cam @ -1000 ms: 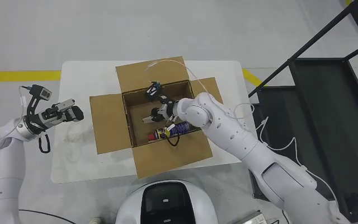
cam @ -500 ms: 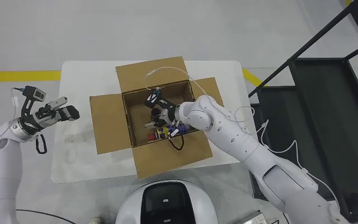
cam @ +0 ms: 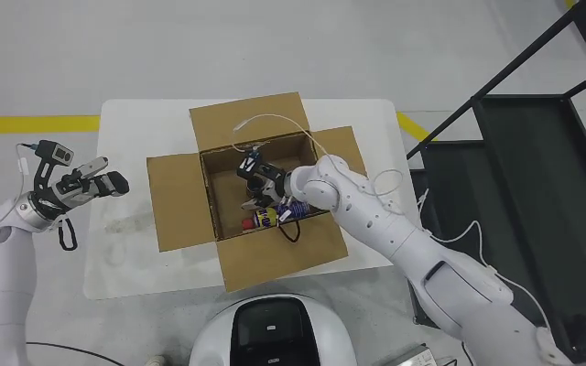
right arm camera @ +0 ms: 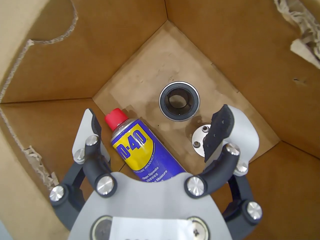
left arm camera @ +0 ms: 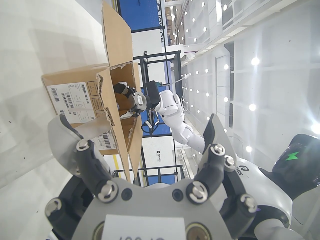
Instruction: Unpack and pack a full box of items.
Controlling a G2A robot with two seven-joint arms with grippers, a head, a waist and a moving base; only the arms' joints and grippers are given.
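Inside the open cardboard box (cam: 179, 206) in the middle of the white table (cam: 128, 265), the right gripper (right arm camera: 157, 117) hangs low. Its fingers are spread wide and hold nothing. A blue and yellow spray can (right arm camera: 140, 146) with a red cap lies on its side along the box's near wall. A black ring (right arm camera: 163, 104) sits mid-floor, with a small silver disc (right arm camera: 198, 138) just beside it. By the table's left edge, the left gripper (left arm camera: 136, 123) is wide open and empty too.
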